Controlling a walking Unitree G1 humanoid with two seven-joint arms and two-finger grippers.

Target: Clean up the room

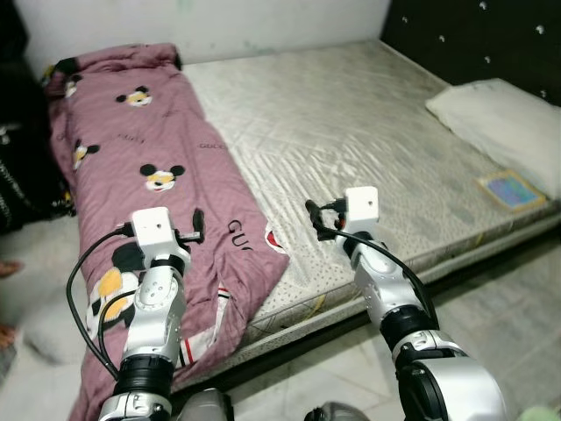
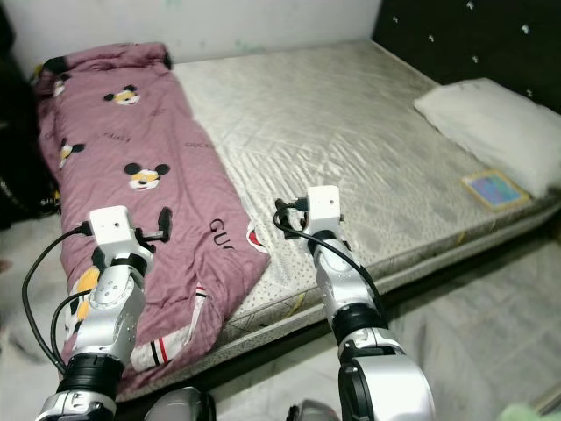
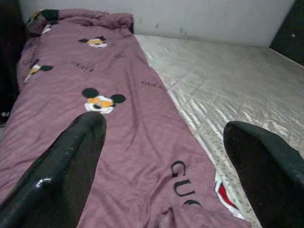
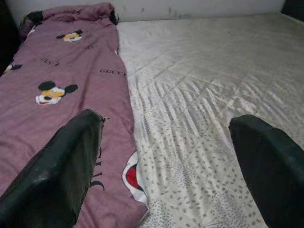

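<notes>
A mauve blanket printed with cartoon mice lies folded lengthwise along the left side of a bare patterned mattress. Its near end hangs over the bed's front edge. My left gripper is open, hovering over the blanket's near part, and its black fingers hold nothing. My right gripper is open too, well above the bare mattress to the right of the blanket's edge. One of its fingers points toward the blanket's corner.
A white pillow lies at the right end of the bed against a dark tufted headboard. A small colourful book sits in front of it near the mattress edge. Dark clutter stands left of the bed. Grey floor is in front.
</notes>
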